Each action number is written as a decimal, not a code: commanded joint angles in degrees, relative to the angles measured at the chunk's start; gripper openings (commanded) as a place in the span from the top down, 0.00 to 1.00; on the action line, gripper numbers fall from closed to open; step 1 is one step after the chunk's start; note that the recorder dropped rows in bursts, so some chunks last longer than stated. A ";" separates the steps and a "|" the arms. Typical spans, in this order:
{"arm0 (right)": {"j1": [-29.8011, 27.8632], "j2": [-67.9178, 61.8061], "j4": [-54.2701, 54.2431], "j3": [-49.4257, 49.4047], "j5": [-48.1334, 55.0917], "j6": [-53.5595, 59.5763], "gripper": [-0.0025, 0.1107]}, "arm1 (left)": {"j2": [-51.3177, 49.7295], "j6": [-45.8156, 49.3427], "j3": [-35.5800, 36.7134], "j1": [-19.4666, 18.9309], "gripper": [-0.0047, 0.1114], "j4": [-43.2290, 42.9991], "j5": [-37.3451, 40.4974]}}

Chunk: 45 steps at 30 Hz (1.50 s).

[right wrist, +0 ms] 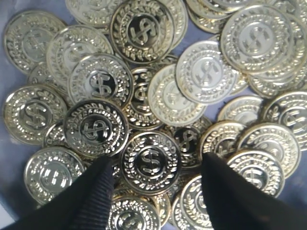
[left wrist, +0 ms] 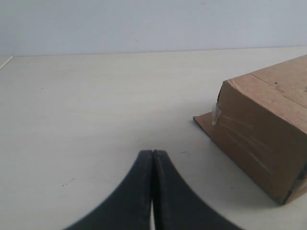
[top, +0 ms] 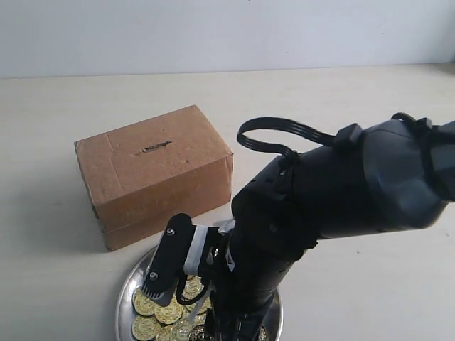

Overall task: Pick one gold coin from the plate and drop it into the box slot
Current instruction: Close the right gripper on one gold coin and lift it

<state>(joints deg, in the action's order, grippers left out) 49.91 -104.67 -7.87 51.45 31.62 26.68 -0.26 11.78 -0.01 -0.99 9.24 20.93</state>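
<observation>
The brown cardboard box lies on the table with its dark slot in the top face; one corner of the box shows in the left wrist view. In front of it sits the silver plate, heaped with gold coins. My right arm reaches down over the plate. My right gripper is open just above the pile, its two fingers either side of one coin stamped with a dollar sign. My left gripper is shut on nothing, well up over bare table beside the box.
The pale table stretches behind and to the right of the box up to a white wall. My right arm's dark bulk covers the plate's right half. The left arm does not show in the exterior view.
</observation>
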 commanded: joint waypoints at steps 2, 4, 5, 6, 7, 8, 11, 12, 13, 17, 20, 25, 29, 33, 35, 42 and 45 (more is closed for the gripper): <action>0.08 -0.08 1.23 0.47 -0.84 -1.26 0.51 | 0.26 -0.01 0.01 0.44 0.96 -0.11 -0.45; 0.08 -0.08 1.23 0.47 -1.04 -1.26 0.50 | 0.26 -0.01 0.01 0.44 0.96 -0.11 -0.45; 0.08 -0.08 1.09 0.47 -1.36 -1.26 0.50 | 0.26 -0.01 0.01 0.44 0.96 -0.11 -0.45; 0.08 -0.08 0.99 0.47 -1.70 -1.16 0.50 | 0.26 -0.01 0.01 0.44 0.96 -0.11 -0.45; 0.08 -0.08 0.99 0.47 -1.86 -0.82 0.50 | 0.26 -0.01 0.01 0.44 0.96 -0.11 -0.45; 0.08 -0.08 0.87 0.47 -2.14 -0.55 0.50 | 0.26 -0.01 0.01 0.44 0.96 -0.11 -0.45; 0.08 -0.08 0.74 0.47 -2.39 -0.26 0.50 | 0.26 -0.01 0.01 0.44 0.96 -0.11 -0.45; 0.08 -0.08 0.74 0.47 -2.25 -0.26 0.50 | 0.26 -0.01 0.01 0.44 0.96 -0.11 -0.45; 0.08 -0.08 0.74 0.47 -1.95 -0.26 0.50 | 0.26 -0.01 0.01 0.44 0.96 -0.11 -0.45; 0.08 -0.08 0.31 0.47 -1.38 -0.26 0.50 | 0.26 -0.01 0.01 0.44 0.96 -0.11 -0.45; 0.08 -0.08 0.31 0.47 -0.87 -0.26 0.50 | 0.26 -0.01 0.01 0.44 0.96 -0.11 -0.45; 0.08 -0.08 0.31 0.47 -0.49 0.17 0.52 | 0.26 -0.01 0.01 0.44 0.96 -0.11 -0.45; 0.08 -0.21 -0.75 0.47 -1.45 0.29 0.54 | 0.26 -0.01 0.01 0.44 0.96 -0.11 -0.45; 0.08 -0.30 -1.14 0.47 -1.45 0.29 0.54 | 0.26 -0.01 0.01 0.44 0.96 -0.11 -0.45; 0.08 -0.30 -1.14 0.47 -1.45 0.29 0.54 | 0.26 -0.01 0.01 0.44 0.96 -0.11 -0.45; 0.08 -0.30 -1.60 0.47 -1.45 0.29 0.54 | 0.26 -0.01 0.01 0.44 0.96 -0.11 -0.45; 0.08 -0.30 -1.57 0.47 -1.19 0.29 0.54 | 0.26 -0.01 0.01 0.44 0.96 -0.11 -0.45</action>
<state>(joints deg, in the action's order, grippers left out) 49.91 -104.89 -9.23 51.45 30.80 26.47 -0.26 11.78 -0.01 -0.99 9.24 20.93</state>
